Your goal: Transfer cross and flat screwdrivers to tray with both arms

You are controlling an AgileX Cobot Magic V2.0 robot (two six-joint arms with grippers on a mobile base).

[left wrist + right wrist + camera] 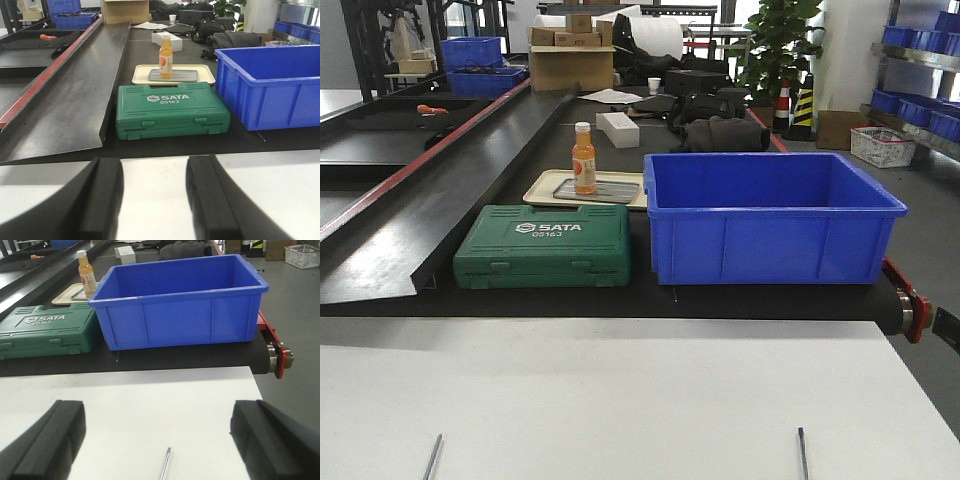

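Currently: left screwdriver and right screwdriver on white table, well apart, cross or flat unclear; beige tray beyond SATA case. Left gripper, right gripper: spread, empty.

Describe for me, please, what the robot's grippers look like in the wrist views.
Both the left gripper and the right gripper show only two plain matte black fingers, blocky with flat inner faces. No cables, markings or labels show, and the arms themselves are out of view.
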